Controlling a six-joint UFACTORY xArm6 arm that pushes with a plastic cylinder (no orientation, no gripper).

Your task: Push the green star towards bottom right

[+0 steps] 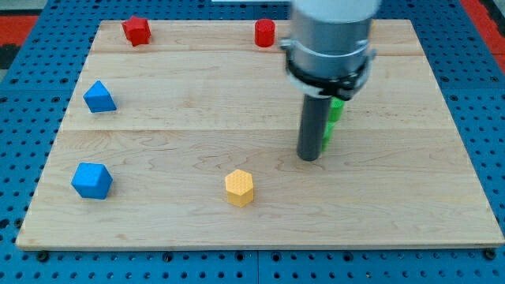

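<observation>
The green star (333,120) lies right of the board's middle, mostly hidden behind my rod; only its right edge shows. My tip (309,158) rests on the board just to the left of and slightly below the green block, touching or nearly touching it. The grey arm body covers the view's top above it.
A yellow hexagon (239,188) sits lower middle. Two blue blocks lie at the left, one (99,97) above the other (92,181). A red block (136,31) and a red cylinder (264,33) sit along the top edge. The wooden board (410,205) lies on a blue pegboard.
</observation>
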